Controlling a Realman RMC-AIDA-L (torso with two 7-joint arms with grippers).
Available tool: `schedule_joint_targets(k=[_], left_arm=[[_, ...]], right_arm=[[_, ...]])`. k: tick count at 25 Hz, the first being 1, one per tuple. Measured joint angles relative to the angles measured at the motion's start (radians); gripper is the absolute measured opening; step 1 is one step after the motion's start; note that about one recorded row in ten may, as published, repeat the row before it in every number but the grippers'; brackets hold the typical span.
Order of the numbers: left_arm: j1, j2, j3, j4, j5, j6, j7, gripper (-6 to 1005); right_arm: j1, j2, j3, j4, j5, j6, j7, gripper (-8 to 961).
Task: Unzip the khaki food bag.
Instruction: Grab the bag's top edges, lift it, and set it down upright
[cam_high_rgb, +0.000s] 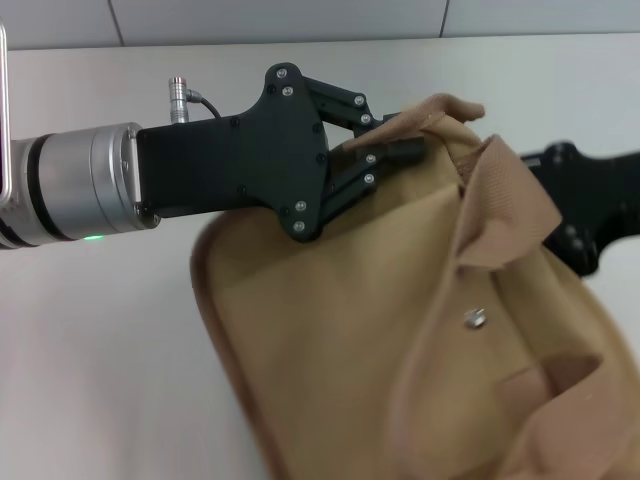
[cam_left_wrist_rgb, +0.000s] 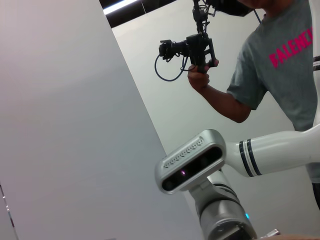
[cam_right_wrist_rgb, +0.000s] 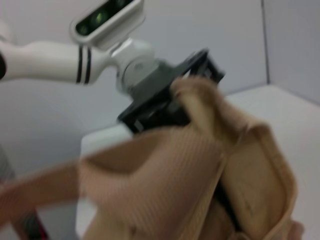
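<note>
The khaki food bag (cam_high_rgb: 360, 330) is a large tan canvas tote filling the lower right of the head view, lifted and slumped, with a small metal snap (cam_high_rgb: 475, 320) on its front. My left gripper (cam_high_rgb: 405, 140) reaches in from the left and is shut on a fold of fabric at the bag's top corner. My right gripper (cam_high_rgb: 572, 200) sits at the far right, mostly hidden behind a webbing handle (cam_high_rgb: 510, 200). The right wrist view shows the bag (cam_right_wrist_rgb: 200, 170) close up with the left gripper (cam_right_wrist_rgb: 172, 102) behind it. The zipper does not show.
A white table (cam_high_rgb: 100, 350) lies under the bag, with a pale wall behind it. In the left wrist view my right arm (cam_left_wrist_rgb: 192, 160) is near, and a person (cam_left_wrist_rgb: 280, 65) holding a black control arm stands beyond.
</note>
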Motion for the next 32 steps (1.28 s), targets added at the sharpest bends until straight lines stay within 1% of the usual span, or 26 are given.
schedule_joint_targets(k=[6, 7, 9, 10, 11, 12, 14, 19, 25, 26, 27, 28, 29, 30, 32], left_arm=[[0.000, 0.000, -0.005, 0.001, 0.000, -0.002, -0.002, 77], [0.000, 0.000, -0.006, 0.003, 0.000, -0.001, -0.003, 77], [0.001, 0.000, -0.004, 0.003, 0.000, -0.001, -0.003, 77], [0.001, 0.000, -0.004, 0.003, 0.000, -0.001, -0.003, 77], [0.003, 0.000, -0.003, 0.003, 0.000, -0.001, -0.003, 77], [0.004, 0.000, -0.002, 0.003, 0.000, -0.001, -0.002, 77], [0.008, 0.000, -0.001, 0.003, 0.000, -0.001, 0.001, 77], [0.007, 0.000, 0.001, 0.003, 0.000, 0.000, 0.001, 76], [0.007, 0.000, 0.004, 0.003, 0.000, 0.003, 0.002, 76], [0.007, 0.000, 0.005, 0.003, 0.000, 0.003, 0.002, 76], [0.007, 0.000, 0.005, 0.003, 0.001, 0.004, 0.003, 76], [0.007, 0.000, 0.005, 0.003, 0.001, 0.004, 0.003, 76], [0.007, 0.000, 0.005, 0.003, 0.006, 0.004, 0.005, 76], [0.007, 0.000, 0.005, 0.003, 0.006, 0.004, 0.005, 76], [0.005, 0.000, 0.005, 0.003, 0.013, 0.003, 0.011, 76]], right_arm=[[-0.033, 0.005, 0.020, -0.011, -0.038, -0.012, -0.012, 692], [-0.048, 0.007, 0.072, -0.020, -0.020, -0.015, -0.012, 692], [-0.063, 0.007, 0.135, -0.021, 0.040, -0.023, -0.012, 692], [-0.063, 0.007, 0.135, -0.021, 0.040, -0.023, -0.012, 692], [-0.086, 0.006, 0.195, -0.004, 0.139, -0.031, -0.026, 692], [-0.086, 0.006, 0.195, -0.004, 0.139, -0.031, -0.026, 692], [-0.118, 0.005, 0.230, 0.017, 0.236, -0.044, -0.058, 692], [-0.139, 0.015, 0.223, 0.020, 0.278, -0.037, -0.110, 692], [-0.119, 0.015, 0.205, 0.046, 0.284, 0.013, -0.126, 693], [-0.116, 0.015, 0.197, 0.047, 0.284, 0.026, -0.127, 693], [-0.110, 0.014, 0.168, 0.048, 0.283, 0.061, -0.127, 693], [-0.110, 0.014, 0.168, 0.048, 0.283, 0.061, -0.127, 693], [-0.102, 0.013, 0.138, 0.050, 0.282, 0.086, -0.127, 693], [-0.102, 0.013, 0.138, 0.050, 0.282, 0.086, -0.127, 693], [-0.090, 0.012, 0.105, 0.055, 0.279, 0.100, -0.127, 693]])
